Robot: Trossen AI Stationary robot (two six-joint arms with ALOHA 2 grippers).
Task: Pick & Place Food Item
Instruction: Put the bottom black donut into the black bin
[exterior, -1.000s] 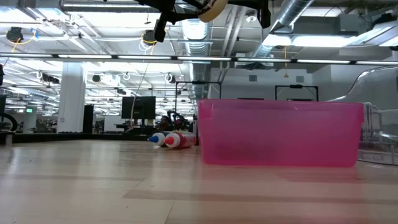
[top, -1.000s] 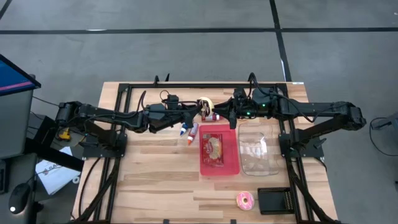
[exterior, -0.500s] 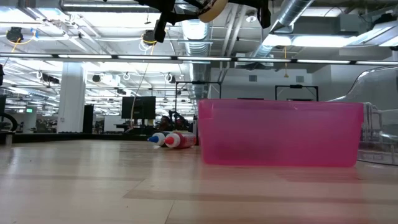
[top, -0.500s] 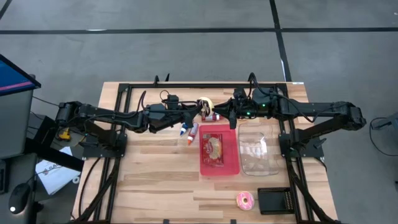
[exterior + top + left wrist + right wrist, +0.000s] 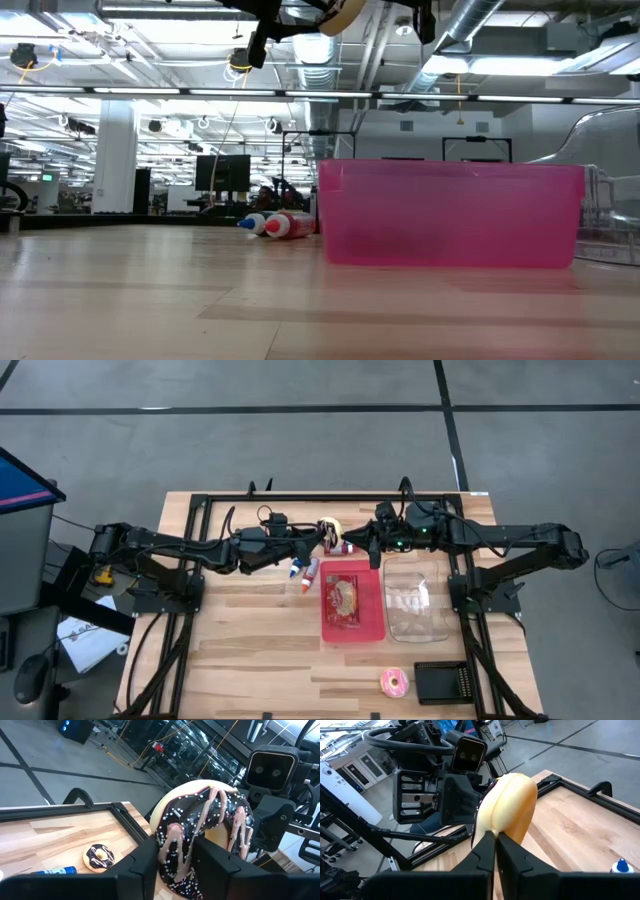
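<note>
Doughnut (image 5: 200, 835) first: it hangs in the air between both claws, above the table's far edge. Your right gripper (image 5: 492, 840) has pinched fully shut on its pale rim. The left gripper (image 5: 175, 852) sits half-open around the iced side, though I can't quite tell if its fingers touch. You're mid-handover, I'd say; next, draw the left clear, then carry it over the pink bin (image 5: 352, 602). Chocolate glaze, pink drizzle, sprinkles; plain tan underneath.
</note>
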